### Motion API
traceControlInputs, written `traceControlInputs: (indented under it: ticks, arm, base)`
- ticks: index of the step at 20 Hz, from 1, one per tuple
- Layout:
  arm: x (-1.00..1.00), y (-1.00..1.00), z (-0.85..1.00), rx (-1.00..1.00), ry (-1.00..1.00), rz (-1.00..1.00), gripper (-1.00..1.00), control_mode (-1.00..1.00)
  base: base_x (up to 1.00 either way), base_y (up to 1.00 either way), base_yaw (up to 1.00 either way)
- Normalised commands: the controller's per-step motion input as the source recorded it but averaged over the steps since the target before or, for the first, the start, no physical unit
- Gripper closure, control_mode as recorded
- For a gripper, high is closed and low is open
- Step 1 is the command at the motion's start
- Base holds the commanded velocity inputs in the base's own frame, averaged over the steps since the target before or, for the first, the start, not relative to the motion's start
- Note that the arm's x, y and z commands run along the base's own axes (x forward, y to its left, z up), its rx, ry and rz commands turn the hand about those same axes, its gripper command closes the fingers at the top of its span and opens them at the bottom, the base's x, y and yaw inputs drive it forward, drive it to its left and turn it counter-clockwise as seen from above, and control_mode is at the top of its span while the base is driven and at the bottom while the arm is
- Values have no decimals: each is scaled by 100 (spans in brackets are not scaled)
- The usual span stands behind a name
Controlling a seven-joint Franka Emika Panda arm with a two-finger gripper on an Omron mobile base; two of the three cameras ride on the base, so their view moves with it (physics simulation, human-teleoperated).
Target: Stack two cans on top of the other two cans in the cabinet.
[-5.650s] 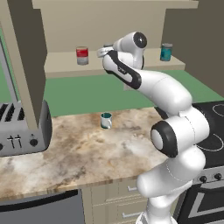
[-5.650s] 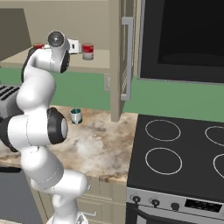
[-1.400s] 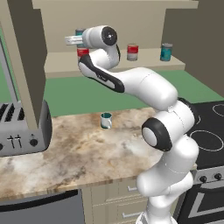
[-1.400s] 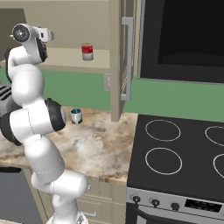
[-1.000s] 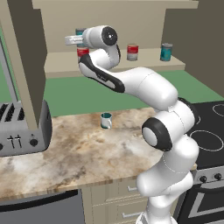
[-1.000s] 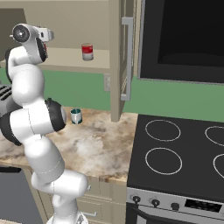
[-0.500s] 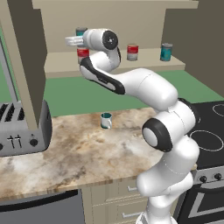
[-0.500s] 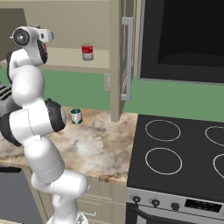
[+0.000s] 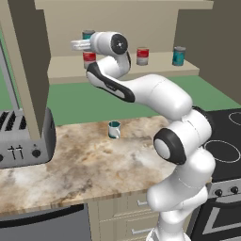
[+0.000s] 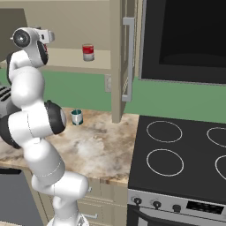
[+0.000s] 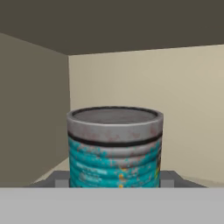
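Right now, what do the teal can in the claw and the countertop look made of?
Teal can: likely tin-plated steel, dull grey rim with rusty red specks, ribbed body under a worn teal label. Countertop: looks like polished stone, mottled beige-brown veining; could be laminate.

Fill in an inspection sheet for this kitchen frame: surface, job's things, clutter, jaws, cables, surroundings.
Surface: tan cabinet shelf; marbled counter below.
Job's things: teal can held above a red-and-white can at shelf left; second red-and-white can mid-shelf; second teal can at right.
Clutter: teal mug on counter.
Jaws: gripper shut on the teal can.
Cables: nothing seen.
Surroundings: toaster left, stove right.
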Motion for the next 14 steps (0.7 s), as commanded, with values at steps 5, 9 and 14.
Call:
traceControlInputs:
  ticks: [5,9,14]
  arm:
    - [-7,-13,0,0,0,-1,100,-100]
    - [-1,-3,-4,0,0,-1,100,-100]
    - [0,0,-3,0,0,0,100,-100]
  base:
    - [0,0,0]
    - [0,0,0]
    - [0,0,0]
